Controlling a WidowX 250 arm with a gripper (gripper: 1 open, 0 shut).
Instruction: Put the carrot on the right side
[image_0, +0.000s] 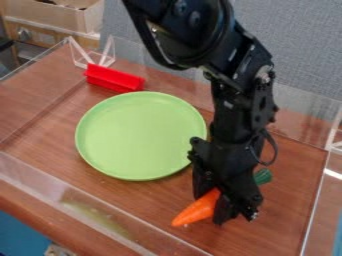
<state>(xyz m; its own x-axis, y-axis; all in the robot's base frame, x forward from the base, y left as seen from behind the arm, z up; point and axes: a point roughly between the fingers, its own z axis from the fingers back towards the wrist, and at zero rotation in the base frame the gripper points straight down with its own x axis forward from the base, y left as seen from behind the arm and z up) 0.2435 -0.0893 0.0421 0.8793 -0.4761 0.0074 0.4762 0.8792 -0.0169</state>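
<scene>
1. Carrot (198, 208), orange, tapered; lies on the near right part of the table, tip toward the near edge, green stem end showing past the fingers.
2. Gripper (230, 205), black; reaches down over the carrot's middle, jaws drawn in narrow about it. Apparently gripped there for balance, both ends left free; how firmly, cannot be told.
3. Plate (140, 136), green, round; beside the gripper, left in view, bearing nothing. The carrot lies off its rim, on the right, which presumably suits the task; release may be all that remains.
4. Block (115, 78), red; beyond the plate, against the white corner frame (90, 52), seemingly no part of the job.
5. Table (47, 110), wooden; supports the whole lot.
</scene>
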